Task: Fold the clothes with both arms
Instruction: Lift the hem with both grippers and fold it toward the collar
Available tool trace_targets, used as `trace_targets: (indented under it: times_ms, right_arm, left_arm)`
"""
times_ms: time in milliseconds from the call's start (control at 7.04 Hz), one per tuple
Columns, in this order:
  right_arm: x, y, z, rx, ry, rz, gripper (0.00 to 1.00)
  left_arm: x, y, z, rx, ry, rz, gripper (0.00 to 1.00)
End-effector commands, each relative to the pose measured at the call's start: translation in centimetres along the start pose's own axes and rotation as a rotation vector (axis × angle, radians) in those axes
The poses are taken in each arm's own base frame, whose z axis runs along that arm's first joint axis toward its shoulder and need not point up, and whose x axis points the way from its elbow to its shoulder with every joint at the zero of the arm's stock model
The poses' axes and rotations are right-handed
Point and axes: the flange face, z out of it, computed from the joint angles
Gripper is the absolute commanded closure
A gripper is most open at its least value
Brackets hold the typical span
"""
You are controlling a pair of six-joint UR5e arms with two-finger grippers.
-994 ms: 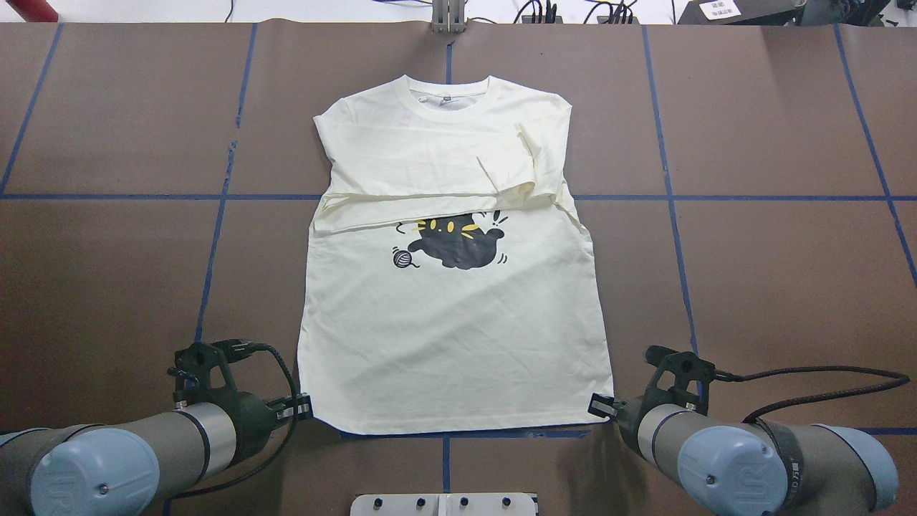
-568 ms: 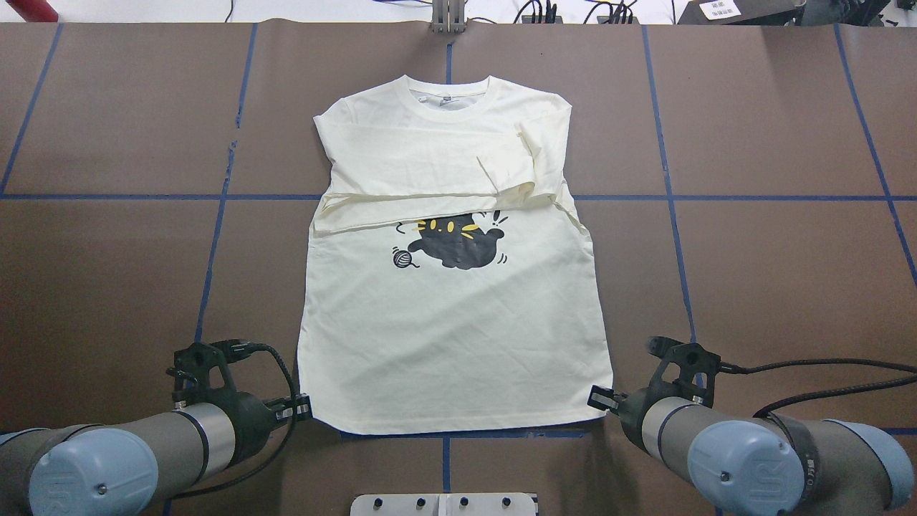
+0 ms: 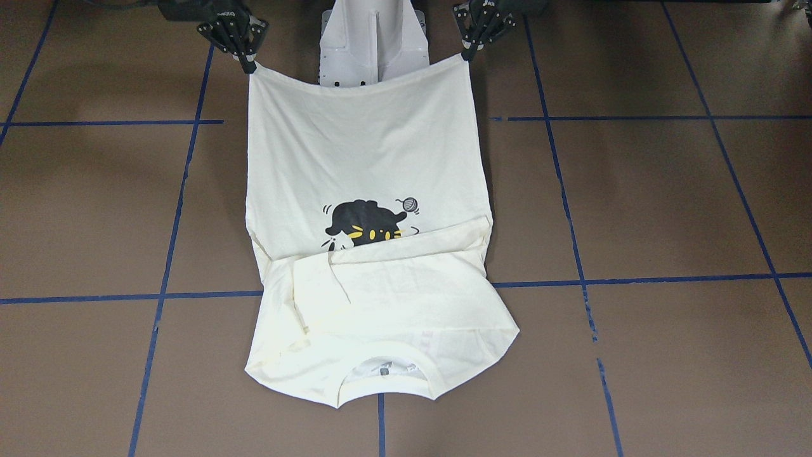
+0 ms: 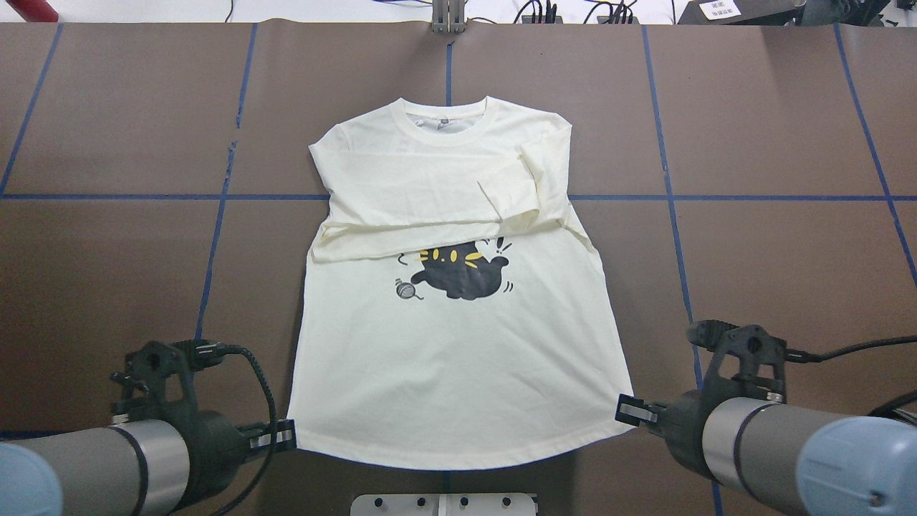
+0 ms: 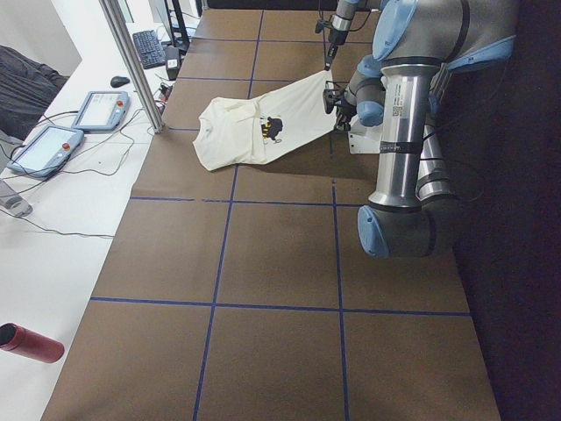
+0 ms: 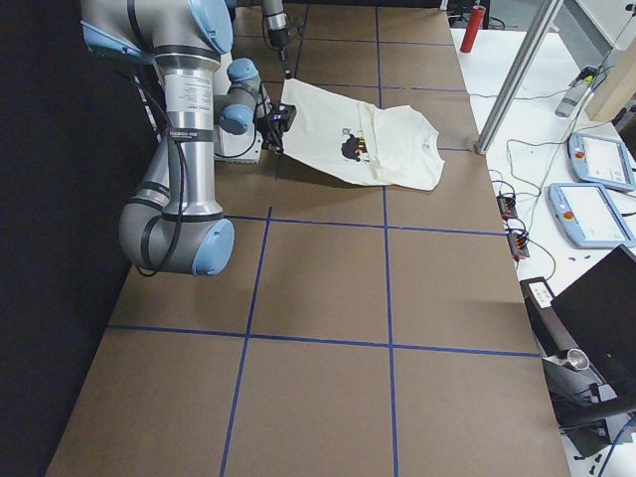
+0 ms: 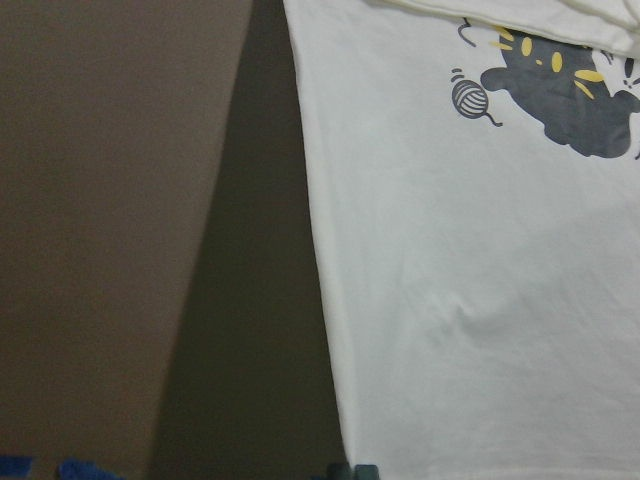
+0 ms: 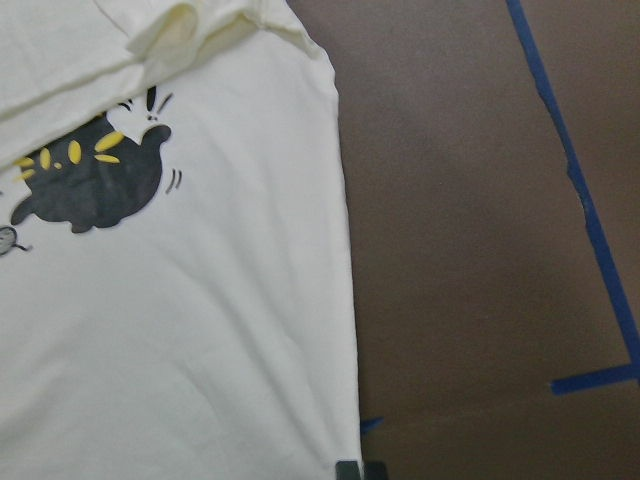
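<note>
The cream T-shirt with the black cat print lies print-up, its sleeves folded across the chest and its collar at the far end. My left gripper is shut on the near left hem corner. My right gripper is shut on the near right hem corner. In the front-facing view the hem hangs stretched between the left gripper and the right gripper, raised off the table, while the collar end rests on the table. Each wrist view shows the shirt running away from the fingertips.
The white pedestal base stands right behind the raised hem. Blue tape lines grid the brown table. A metal post, tablets and a red cylinder sit on the white side bench past the table's far edge.
Both grippers have pulled back toward the robot's base and up with the hem corners. The hem has come off the table and the whole shirt has slid toward the robot.
</note>
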Motion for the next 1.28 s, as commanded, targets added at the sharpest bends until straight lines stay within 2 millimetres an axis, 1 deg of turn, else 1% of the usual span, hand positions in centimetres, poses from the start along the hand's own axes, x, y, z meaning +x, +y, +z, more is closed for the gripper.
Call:
trace_targets:
  times_ms: [0,142,284,426,568,710,852,994,1136]
  right_arm:
    - [-1.1,-1.7,-7.5,-0.086,-0.018,0.030,1.00]
    - [-2.9,-3.3,-8.5,-0.053,-0.018,-0.021,1.00]
    - [-4.9,-5.0,-8.1,-0.012,0.005,-0.040,1.00]
    - [-5.8,-7.6,-7.3,0.041,0.026,-0.071,1.00]
    - [-6.4,-11.3,-6.1,0.063,0.067,-0.044,1.00]
    - [-8.1,-15.4,-4.4,0.082,0.109,-0.024,1.00]
    - [-9.3,-18.5,-2.2,0.112,0.125,-0.025,1.00]
    - [-10.0,-21.7,1.2,0.138,0.116,-0.012,1.00]
    - [-10.5,-24.9,5.9,0.159,0.109,-0.009,1.00]
  left_arm:
    - [0.4,0.0,-6.5,-0.094,0.015,0.003,1.00]
    - [0.8,-0.7,-6.2,-0.085,0.017,0.032,1.00]
    - [1.8,-3.7,-6.8,-0.007,0.045,0.113,1.00]
    - [2.2,-7.8,-4.6,0.084,-0.011,0.148,1.00]
    - [2.3,-12.4,-4.0,0.126,-0.049,0.197,1.00]
    - [1.4,-15.7,-3.1,0.156,-0.098,0.209,1.00]
    - [1.7,-18.7,-2.3,0.195,-0.132,0.221,1.00]
    - [2.0,-21.8,-0.4,0.218,-0.179,0.221,1.00]
    - [2.5,-25.4,2.2,0.240,-0.215,0.226,1.00]
